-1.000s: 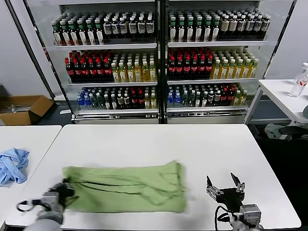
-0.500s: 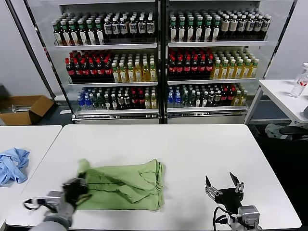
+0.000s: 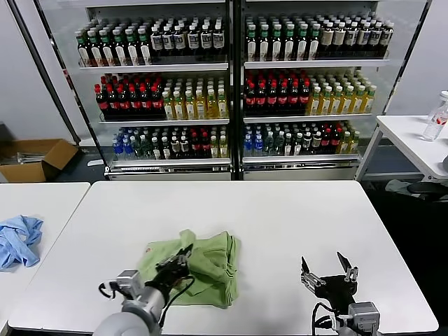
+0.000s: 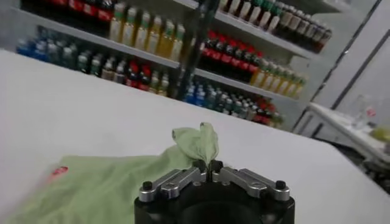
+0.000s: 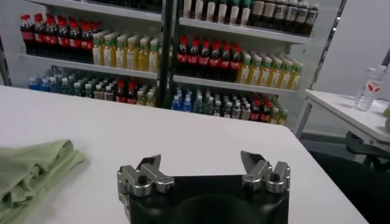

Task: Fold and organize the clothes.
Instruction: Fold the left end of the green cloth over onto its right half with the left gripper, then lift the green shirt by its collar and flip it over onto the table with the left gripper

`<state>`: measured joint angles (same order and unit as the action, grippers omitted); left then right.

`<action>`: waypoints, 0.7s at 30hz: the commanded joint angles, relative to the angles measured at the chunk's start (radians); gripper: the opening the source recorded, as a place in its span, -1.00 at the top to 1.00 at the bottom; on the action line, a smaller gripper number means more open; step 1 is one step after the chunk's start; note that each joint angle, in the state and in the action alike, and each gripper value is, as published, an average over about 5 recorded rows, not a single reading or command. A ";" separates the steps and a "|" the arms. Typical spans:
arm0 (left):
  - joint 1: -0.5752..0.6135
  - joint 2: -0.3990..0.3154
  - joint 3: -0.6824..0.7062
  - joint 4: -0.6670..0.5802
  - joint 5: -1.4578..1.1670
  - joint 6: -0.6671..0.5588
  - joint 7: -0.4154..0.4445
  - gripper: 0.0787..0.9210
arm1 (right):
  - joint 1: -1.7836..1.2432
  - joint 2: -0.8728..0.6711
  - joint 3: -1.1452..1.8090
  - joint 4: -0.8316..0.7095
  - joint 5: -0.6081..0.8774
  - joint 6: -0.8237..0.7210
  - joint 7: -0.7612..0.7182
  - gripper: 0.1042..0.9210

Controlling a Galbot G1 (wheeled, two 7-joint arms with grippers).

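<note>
A light green shirt [image 3: 210, 262] lies bunched in a short folded heap near the front of the white table [image 3: 280, 217]. My left gripper [image 3: 180, 260] is over the heap's left part, shut on a pinched-up tuft of the green fabric [image 4: 201, 141]. In the left wrist view the shirt [image 4: 109, 185] spreads below the jaws, with a bit of red logo [image 4: 58, 171] at its edge. My right gripper [image 3: 327, 269] hovers open near the table's front right, apart from the shirt, with nothing between its fingers. From the right wrist view, the shirt's edge [image 5: 30, 170] lies well off to the side of the right gripper [image 5: 202, 164].
A blue cloth [image 3: 17, 239] lies on the neighbouring table at the left. A cardboard box [image 3: 38, 157] sits on the floor behind it. Drink coolers [image 3: 231, 91] fill the back wall. A side table with a bottle [image 3: 435, 115] stands at the right.
My left gripper has carried the shirt's left end up and to the right over the rest, shortening the long strip into a compact heap. The right arm has stayed put.
</note>
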<state>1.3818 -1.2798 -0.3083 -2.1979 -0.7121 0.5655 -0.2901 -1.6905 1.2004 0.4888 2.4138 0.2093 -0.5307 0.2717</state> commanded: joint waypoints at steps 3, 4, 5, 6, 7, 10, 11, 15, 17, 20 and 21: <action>-0.102 -0.148 0.183 0.102 0.002 -0.020 0.015 0.94 | 0.009 0.002 -0.011 -0.015 -0.005 -0.002 -0.006 -0.76; -0.100 -0.163 0.195 0.105 0.010 -0.034 0.026 0.91 | 0.012 0.000 -0.014 -0.017 -0.005 -0.003 -0.006 -0.76; -0.097 -0.171 0.200 0.105 0.015 -0.048 0.040 0.87 | 0.015 -0.002 -0.017 -0.018 -0.005 -0.005 -0.006 -0.76; -0.092 -0.172 0.201 0.099 0.016 -0.065 0.056 0.82 | 0.020 -0.005 -0.021 -0.018 -0.005 -0.006 -0.006 -0.76; -0.085 -0.166 0.196 0.086 0.016 -0.084 0.070 0.76 | 0.024 -0.006 -0.024 -0.018 -0.005 -0.008 -0.006 -0.76; -0.052 -0.115 0.144 0.013 0.020 -0.136 0.108 0.55 | 0.033 -0.008 -0.033 -0.020 -0.005 -0.011 -0.006 -0.76; -0.038 -0.089 0.112 -0.010 0.025 -0.147 0.112 0.47 | 0.034 -0.009 -0.035 -0.021 -0.005 -0.012 -0.007 -0.76; 0.017 0.031 -0.091 0.011 0.121 -0.154 0.092 0.20 | 0.036 -0.018 -0.036 -0.027 -0.003 -0.010 -0.008 -0.76; 0.044 0.084 -0.196 0.086 0.220 -0.138 0.090 0.06 | 0.039 -0.021 -0.034 -0.029 -0.001 -0.009 -0.009 -0.76; 0.082 0.123 -0.300 0.166 0.294 -0.081 0.097 -0.15 | 0.040 -0.020 -0.033 -0.032 0.000 -0.007 -0.009 -0.76; 0.090 0.124 -0.322 0.173 0.282 -0.053 0.094 -0.21 | 0.039 -0.019 -0.034 -0.033 -0.001 -0.007 -0.009 -0.76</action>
<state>1.3856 -1.2894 -0.3334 -2.1434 -0.6113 0.4678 -0.2144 -1.6566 1.1854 0.4602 2.3842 0.2091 -0.5377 0.2636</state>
